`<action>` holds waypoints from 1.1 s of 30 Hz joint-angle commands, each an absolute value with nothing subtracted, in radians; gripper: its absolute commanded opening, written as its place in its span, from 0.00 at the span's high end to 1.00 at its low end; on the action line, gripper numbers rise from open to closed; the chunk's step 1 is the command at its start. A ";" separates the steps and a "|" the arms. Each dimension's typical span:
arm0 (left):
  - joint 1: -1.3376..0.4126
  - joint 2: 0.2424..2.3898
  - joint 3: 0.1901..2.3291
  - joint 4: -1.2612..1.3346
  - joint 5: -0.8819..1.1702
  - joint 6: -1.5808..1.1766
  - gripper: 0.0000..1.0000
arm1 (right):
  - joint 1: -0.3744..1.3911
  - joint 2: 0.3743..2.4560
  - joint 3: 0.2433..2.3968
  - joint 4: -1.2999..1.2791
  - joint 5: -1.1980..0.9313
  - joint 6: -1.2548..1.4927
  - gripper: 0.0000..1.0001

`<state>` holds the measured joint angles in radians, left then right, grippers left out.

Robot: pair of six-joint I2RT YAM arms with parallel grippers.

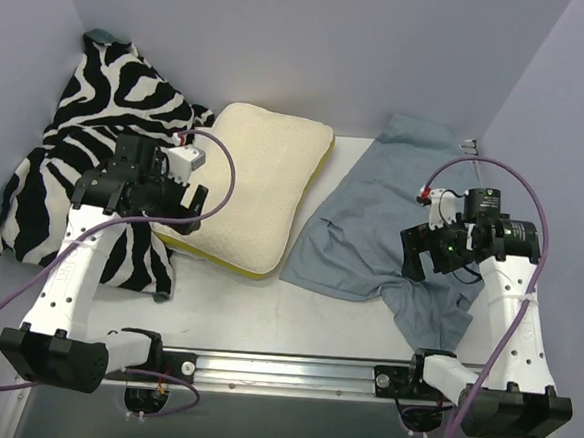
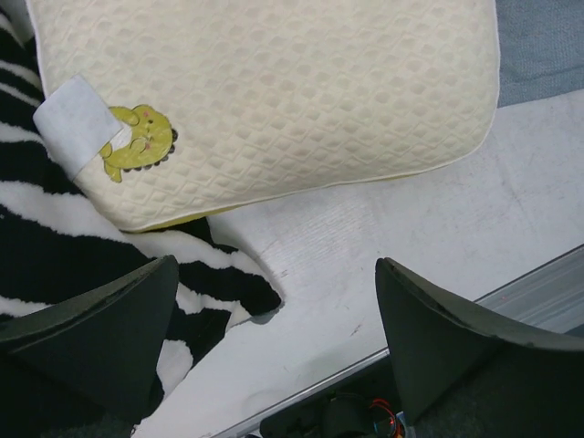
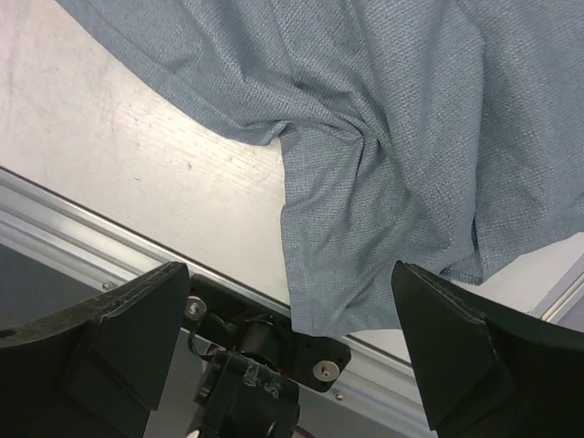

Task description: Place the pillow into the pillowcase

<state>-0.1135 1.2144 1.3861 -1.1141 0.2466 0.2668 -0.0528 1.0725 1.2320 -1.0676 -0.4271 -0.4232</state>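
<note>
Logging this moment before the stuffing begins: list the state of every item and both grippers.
Pillow: bare, lying flat, corner on the zebra cloth.
Pillowcase: rumpled, pillow not inside, edge reaching the table front.
Zebra cloth: bunched up.
Left gripper: open, empty.
Right gripper: open, empty.

A: Colours of pillow?
B: Cream, diamond-quilted; yellow edge, small yellow mark.
A: And pillowcase?
B: Plain dusty grey-blue.
A: Then cloth at far left?
B: Black-and-white zebra stripes.
</note>
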 commanded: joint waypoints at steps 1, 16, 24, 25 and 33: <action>-0.184 1.241 1.417 -1.055 0.235 0.288 0.03 | -0.006 1.146 1.215 -1.082 -0.345 -0.443 0.00; -0.866 1.785 1.640 -0.853 0.256 0.463 0.05 | -0.264 1.511 1.316 -1.132 -0.442 -0.505 0.05; -0.946 2.089 1.776 -0.721 0.232 0.557 0.12 | -0.370 1.752 1.370 -1.115 -0.403 -0.518 0.20; -0.946 2.127 1.790 -0.707 0.223 0.564 0.12 | -0.379 1.790 1.377 -1.114 -0.402 -0.518 0.24; -0.937 2.177 1.683 -0.658 0.172 0.811 0.50 | -0.393 1.914 1.381 -1.088 -0.342 -0.502 0.46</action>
